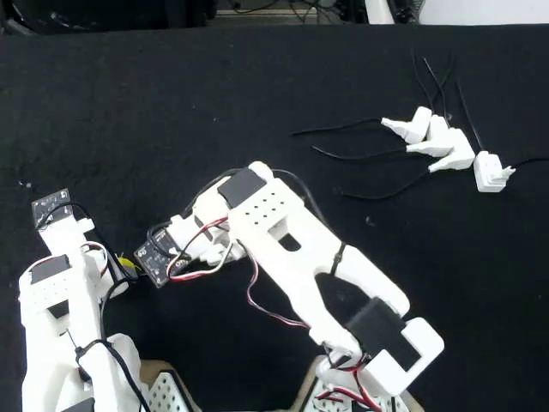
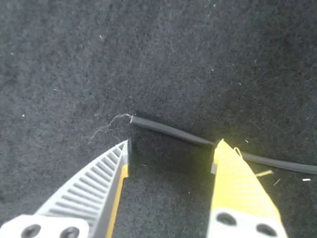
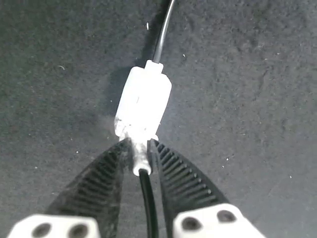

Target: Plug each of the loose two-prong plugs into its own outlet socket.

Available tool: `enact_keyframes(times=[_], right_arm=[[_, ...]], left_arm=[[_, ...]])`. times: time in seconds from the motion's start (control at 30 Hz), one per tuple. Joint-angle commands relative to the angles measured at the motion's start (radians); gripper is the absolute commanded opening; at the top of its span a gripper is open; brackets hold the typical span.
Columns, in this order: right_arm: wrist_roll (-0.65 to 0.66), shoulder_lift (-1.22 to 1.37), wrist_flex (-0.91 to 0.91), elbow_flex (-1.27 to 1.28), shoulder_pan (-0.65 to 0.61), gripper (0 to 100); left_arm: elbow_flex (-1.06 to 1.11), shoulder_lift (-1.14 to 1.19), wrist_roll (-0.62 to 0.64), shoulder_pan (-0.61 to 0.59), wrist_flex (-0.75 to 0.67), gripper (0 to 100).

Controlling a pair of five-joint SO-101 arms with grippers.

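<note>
right hand [image 3: 140,147] pinches a white plug [image 3: 138,161] touching a white socket [image 3: 143,99]; left hand [image 2: 171,148] spreads wide over a black cable [image 2: 168,130] end, near the left edge of the bench [image 1: 257,86].

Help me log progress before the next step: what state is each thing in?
Left gripper: open, nothing held.
Cable: lying loose on the cloth, ungripped.
Right gripper: shut on the plug at its neck.
Plug: held, butted against the socket; seating unclear.
Socket: held up off the cloth, cable attached.
Other plugs: joined to their sockets in a cluster, untouched.
</note>
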Motion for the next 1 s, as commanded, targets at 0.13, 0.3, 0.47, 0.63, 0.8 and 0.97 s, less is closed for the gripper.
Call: enact_keyframes(times=[0.13,0.3,0.47,0.63,0.8,0.97], right_arm=[[-0.04,-0.002,-0.006,-0.067,0.014,1.1],[-0.052,-0.002,-0.006,-0.065,0.014,1.1],[-0.051,-0.001,-0.008,-0.059,0.014,1.1],[-0.048,0.008,-0.011,-0.058,0.026,1.1],[-0.046,0.008,-0.011,-0.054,0.058,1.1],[-0.015,0.008,-0.049,0.01,0.066,1.1]], left_arm=[[-0.004,-0.02,0.005,-0.013,0.006,27],[-0.004,-0.02,0.005,-0.013,0.006,27],[-0.004,-0.018,0.005,-0.013,0.006,27],[-0.004,-0.018,0.005,-0.013,0.006,27],[0.001,-0.02,0.005,-0.013,0.006,27],[0.002,-0.02,0.005,-0.013,0.006,27]])
